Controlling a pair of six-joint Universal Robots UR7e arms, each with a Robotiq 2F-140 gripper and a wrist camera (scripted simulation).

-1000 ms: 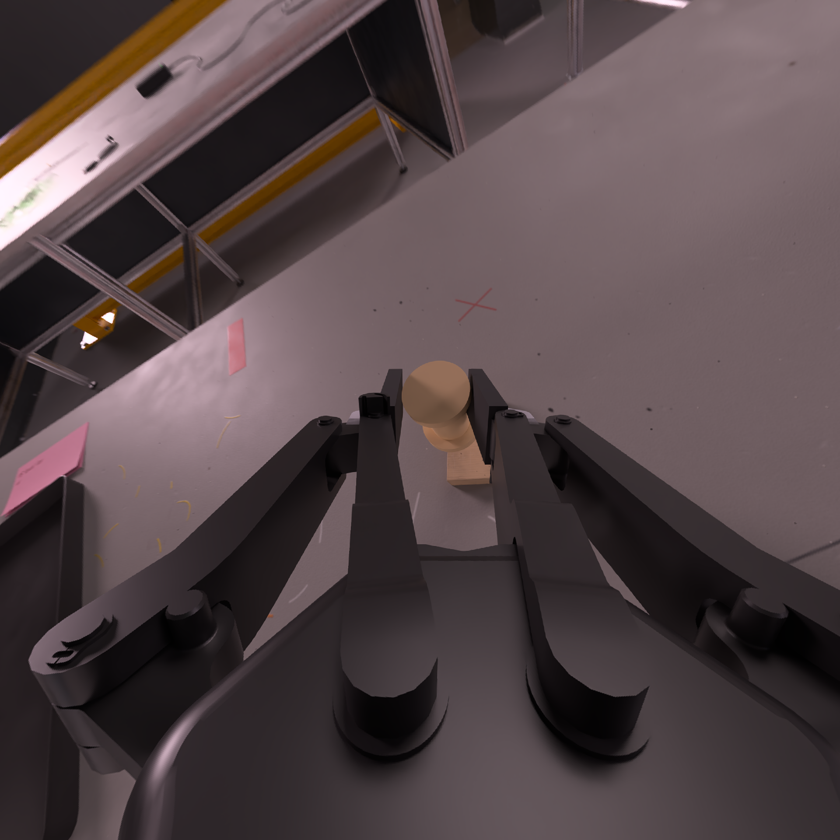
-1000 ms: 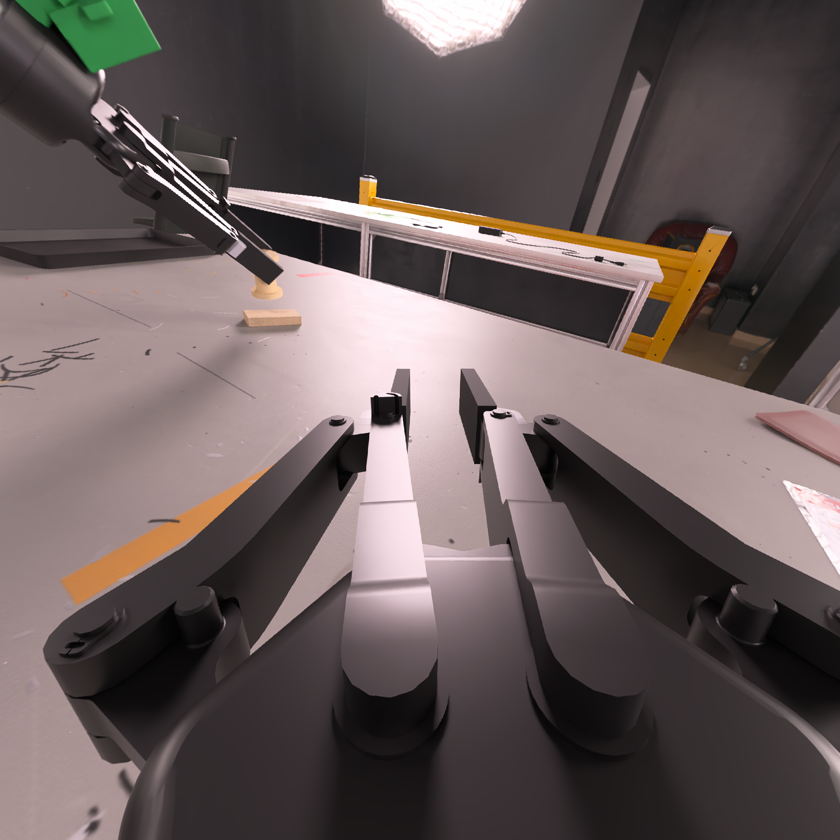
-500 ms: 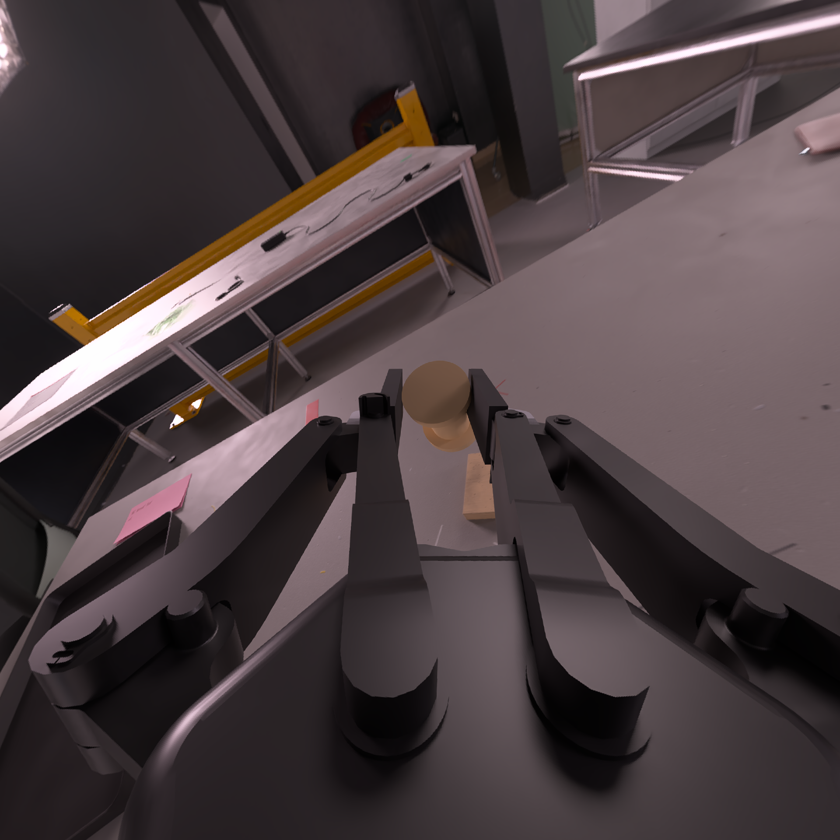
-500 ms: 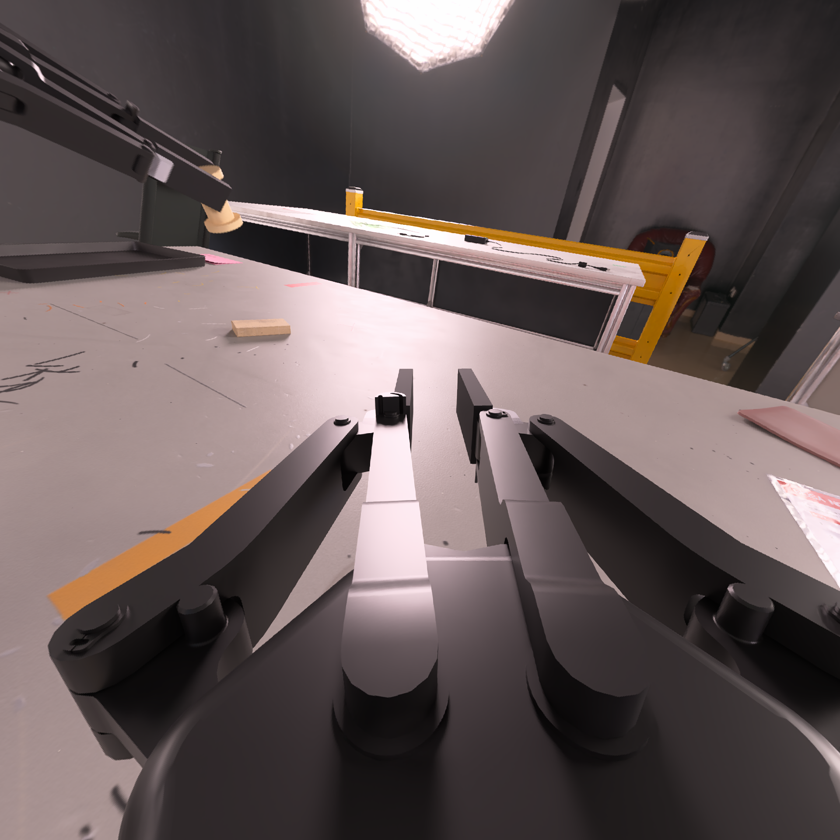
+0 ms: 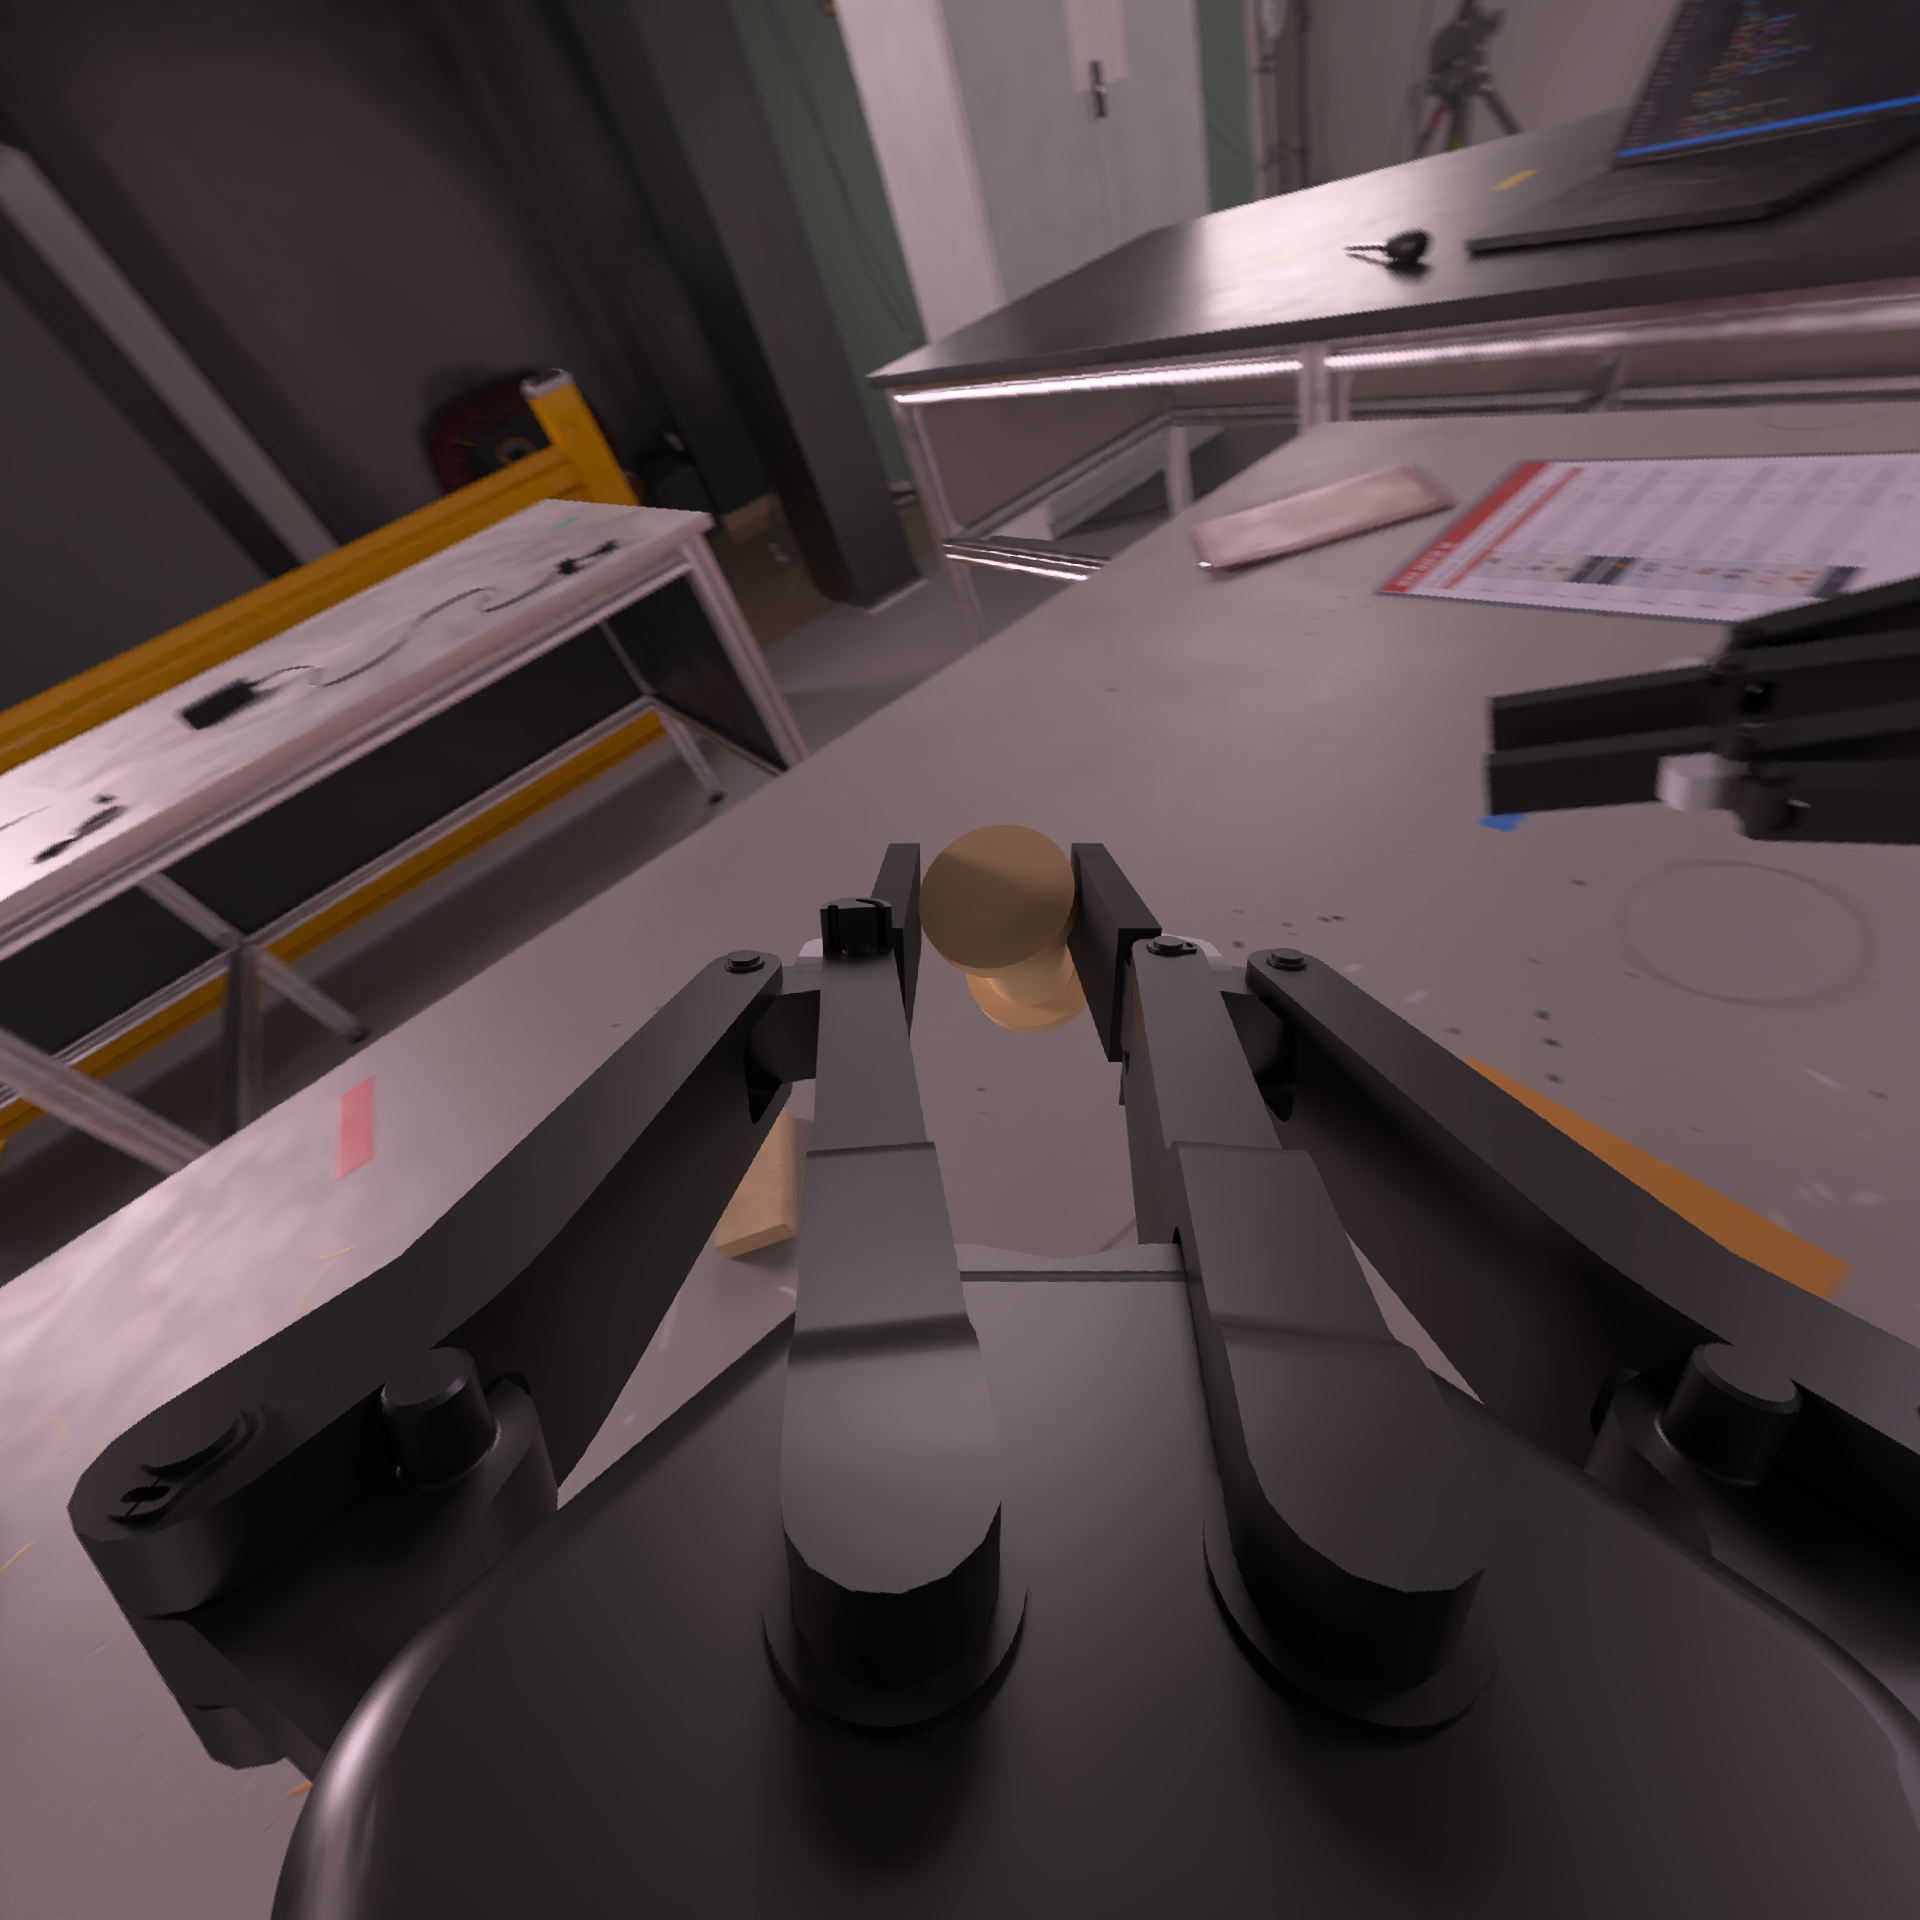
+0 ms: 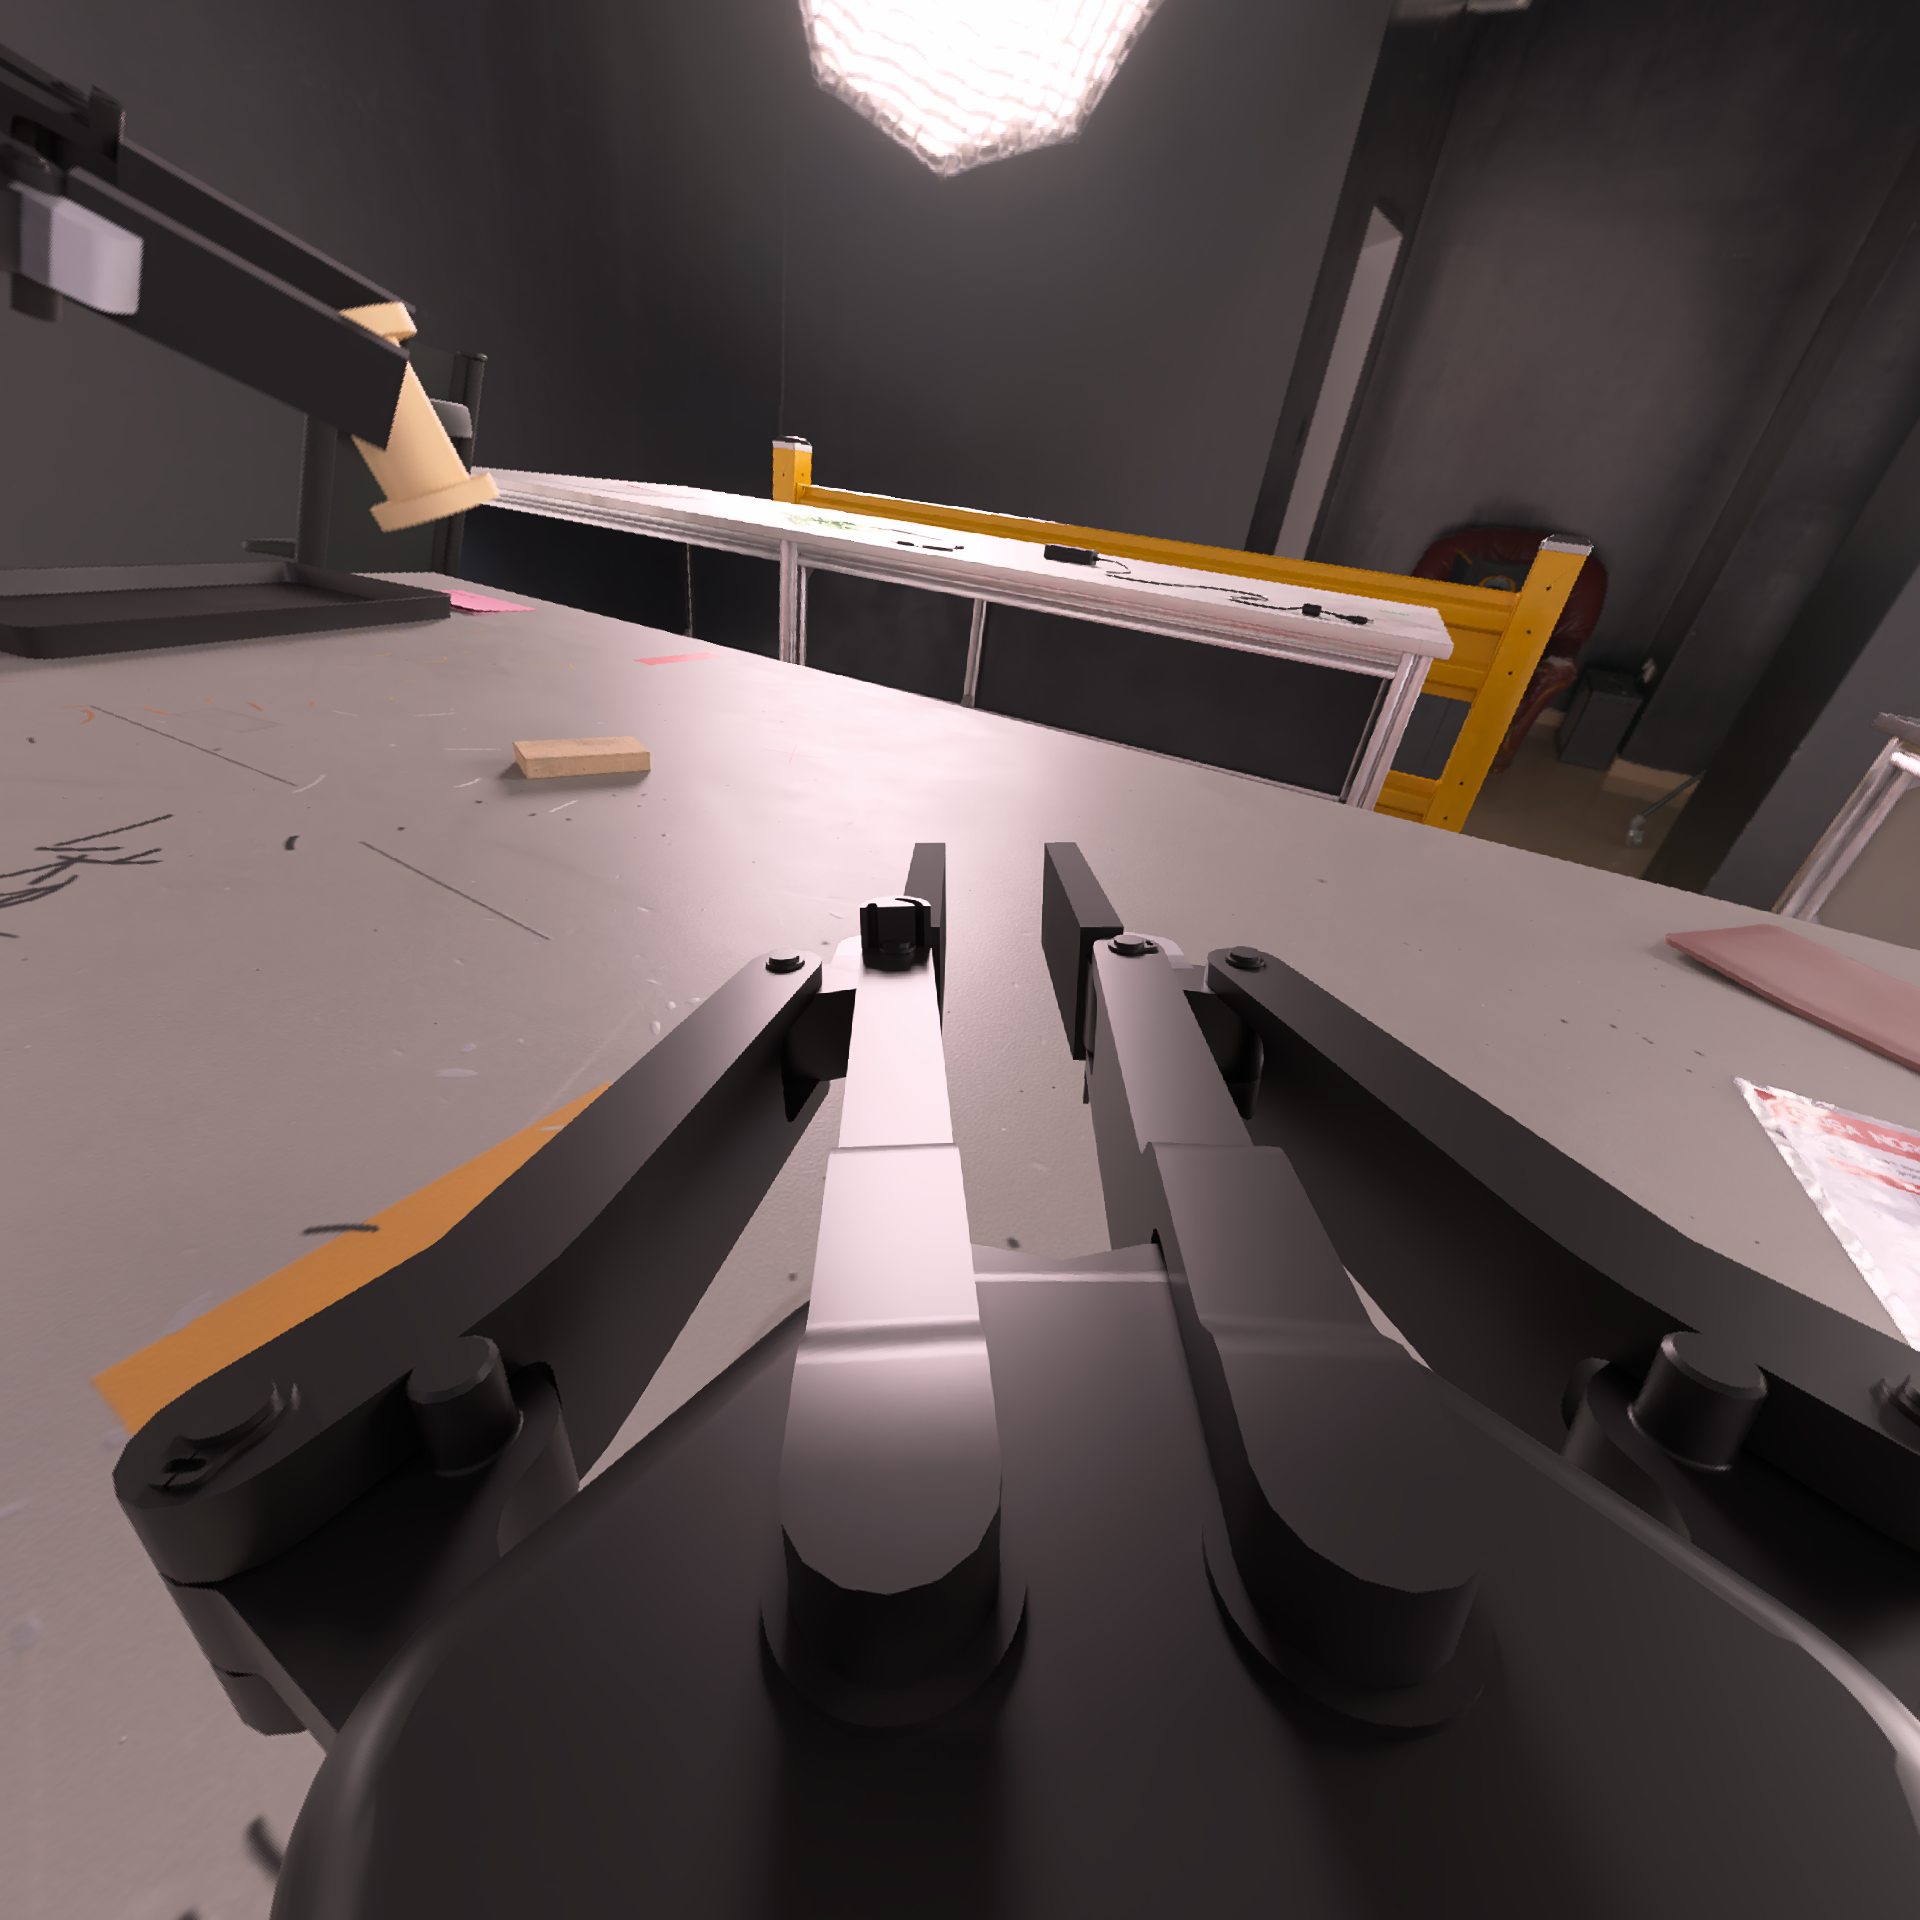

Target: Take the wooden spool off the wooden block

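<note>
The wooden spool (image 5: 997, 909) is clamped between the fingers of my left gripper (image 5: 997, 883) and held tilted, well above the grey table (image 5: 1247, 779). In the right wrist view the spool (image 6: 416, 447) hangs in the air at the upper left in the left gripper (image 6: 384, 395). The flat wooden block (image 6: 582, 756) lies bare on the table below; in the left wrist view it (image 5: 764, 1205) is partly hidden behind my left finger. My right gripper (image 6: 992, 883) is empty, low over the table, with a narrow gap between its fingers; it also shows in the left wrist view (image 5: 1501, 758).
An orange tape strip (image 6: 343, 1257) lies on the table near the right gripper. A printed sheet (image 5: 1662, 540) and a pink slab (image 5: 1320, 514) lie at the far right. A dark shallow tray (image 6: 208, 608) sits at the far left. The table edge runs behind the block.
My left gripper has lifted the spool off the block, risen and swung to the right with it. The block stayed on the table. The right gripper barely moved.
</note>
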